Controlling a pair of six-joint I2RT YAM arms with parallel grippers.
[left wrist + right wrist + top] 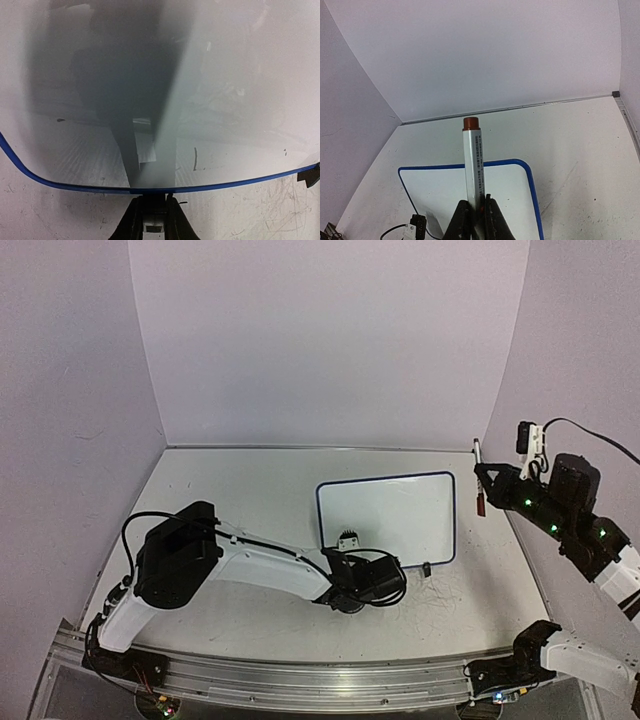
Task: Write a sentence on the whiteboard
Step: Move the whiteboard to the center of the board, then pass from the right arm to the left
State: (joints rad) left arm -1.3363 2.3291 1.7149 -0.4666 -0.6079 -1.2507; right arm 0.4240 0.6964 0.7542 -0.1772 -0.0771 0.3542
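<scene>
The whiteboard (pixel 390 515), white with a thin blue frame, lies flat on the table's middle. My left gripper (pixel 348 543) sits at its near edge. In the left wrist view the dark fingers (pixel 131 220) are shut on that blue-framed edge (pixel 75 185). No sentence shows on the board, only one short dark stroke (pixel 195 159). My right gripper (pixel 492 486) hangs raised at the right, off the board. It is shut on a white marker (pixel 474 160) with a brown-red end. The board (pixel 435 192) lies below it.
A black foot (pixel 426 568) sticks out at the board's near right corner. The tabletop near it is scribbled and scuffed (pixel 450 605). Pale walls close the back and both sides. A metal rail (pixel 300 680) runs along the near edge by the arm bases.
</scene>
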